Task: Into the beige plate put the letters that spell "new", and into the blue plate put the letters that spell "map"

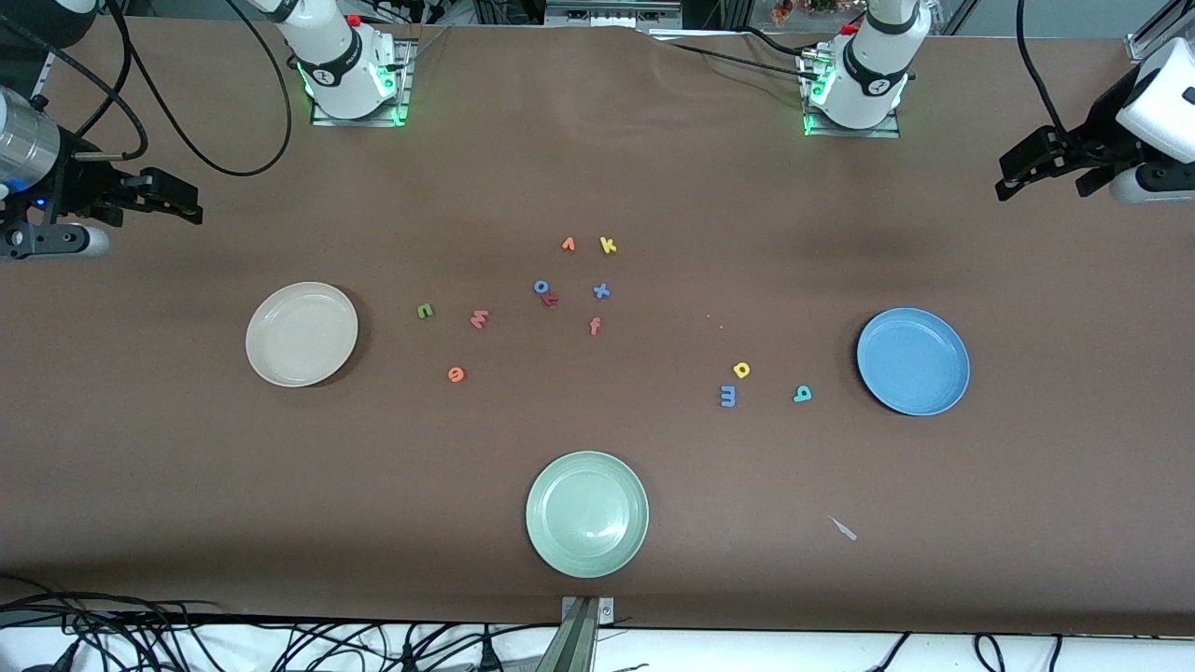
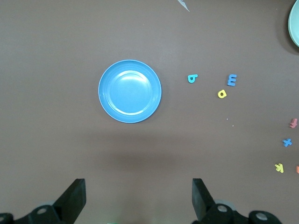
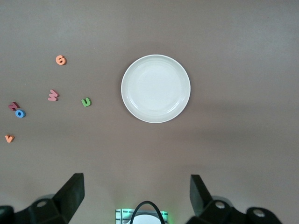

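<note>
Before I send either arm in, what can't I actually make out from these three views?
- Dark red letter touching the blue o: overlapped and too small to read, front and right wrist views.
- Pale scrap near the pale green plate: too small to identify.
- Left wrist view: pale green plate and an orange letter cut off at the edge.
- Both open grippers: rear parts of the fingers cropped in wrist views.

The table (image 1: 187, 485) is covered in a matt brown sheet, slightly creased near the edge where the arms' bases stand. The blue plate (image 1: 913, 361), the beige plate (image 1: 301, 334) and the pale green plate (image 1: 586, 513) look like smooth plastic with a soft sheen (the green one glints most). The small letters, such as the blue m (image 1: 728, 397), look like matt foam.
</note>
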